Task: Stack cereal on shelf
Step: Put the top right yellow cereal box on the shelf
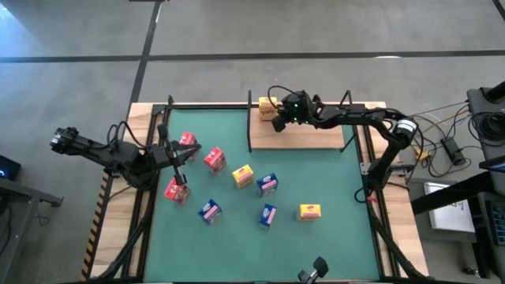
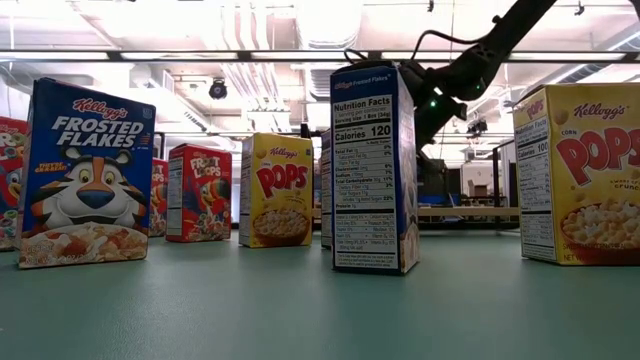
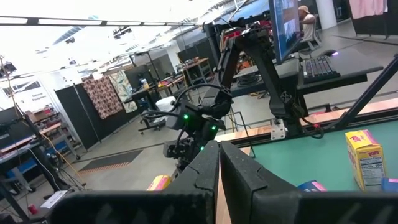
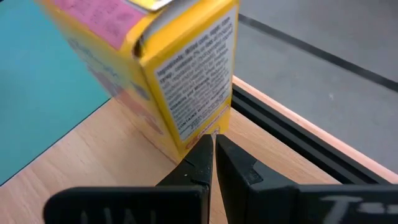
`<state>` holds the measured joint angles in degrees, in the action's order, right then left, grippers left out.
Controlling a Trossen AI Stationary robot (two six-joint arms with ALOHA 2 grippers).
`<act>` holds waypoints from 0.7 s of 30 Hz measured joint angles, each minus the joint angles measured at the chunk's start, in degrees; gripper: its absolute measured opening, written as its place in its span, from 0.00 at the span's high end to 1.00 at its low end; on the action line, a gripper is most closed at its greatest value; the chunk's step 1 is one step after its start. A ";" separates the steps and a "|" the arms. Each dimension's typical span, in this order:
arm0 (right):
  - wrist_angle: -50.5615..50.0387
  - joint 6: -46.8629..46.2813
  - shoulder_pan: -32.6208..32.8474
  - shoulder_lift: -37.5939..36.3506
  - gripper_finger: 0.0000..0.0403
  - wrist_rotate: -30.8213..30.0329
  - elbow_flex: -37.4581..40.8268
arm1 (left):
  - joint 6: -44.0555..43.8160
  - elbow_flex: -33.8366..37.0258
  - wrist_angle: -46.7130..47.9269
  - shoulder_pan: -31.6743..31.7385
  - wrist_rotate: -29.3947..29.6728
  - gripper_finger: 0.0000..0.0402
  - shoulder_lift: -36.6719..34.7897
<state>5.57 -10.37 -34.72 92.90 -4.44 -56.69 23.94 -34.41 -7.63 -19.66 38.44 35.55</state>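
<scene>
- High view: the shelf [image 1: 304, 136] lies at the far edge of the green mat [image 1: 331, 181], with one yellow cereal box [image 1: 267, 108] standing at its far left corner.
- The right gripper [image 1: 278, 116] sits just beside that yellow box; its fingers [image 4: 202, 163] are pressed together and hold nothing, their tips at the box's lower corner [image 4: 186, 74] in the right wrist view.
- The left gripper [image 1: 178, 153] hangs over the mat's left part, between two red boxes [image 1: 187, 141] [image 1: 177, 190]; its fingers [image 3: 208, 168] are also closed and empty.
- Eight boxes stand loose on the mat: a third red one [image 1: 214, 159], two yellow [image 1: 242, 176] [image 1: 309, 211], and three blue [image 1: 267, 184] [image 1: 210, 211] [image 1: 267, 215].
- Low view: a blue box [image 2: 374, 168] stands upright with its nutrition panel facing the camera; a Frosted Flakes box [image 2: 85, 172] and a Corn Pops box [image 2: 578, 172] flank it.
</scene>
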 joint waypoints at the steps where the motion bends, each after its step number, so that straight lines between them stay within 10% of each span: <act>1: 0.17 0.17 0.20 0.00 0.97 0.08 0.00 | 0.00 0.00 -0.01 0.00 0.00 1.00 0.00; 21: -6.97 -4.56 3.25 -1.91 0.97 5.41 0.38 | -0.48 -0.02 0.01 0.02 0.00 1.00 0.26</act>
<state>-1.40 -14.93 -31.46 90.99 0.98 -56.31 23.46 -34.44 -7.62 -19.64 38.44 35.81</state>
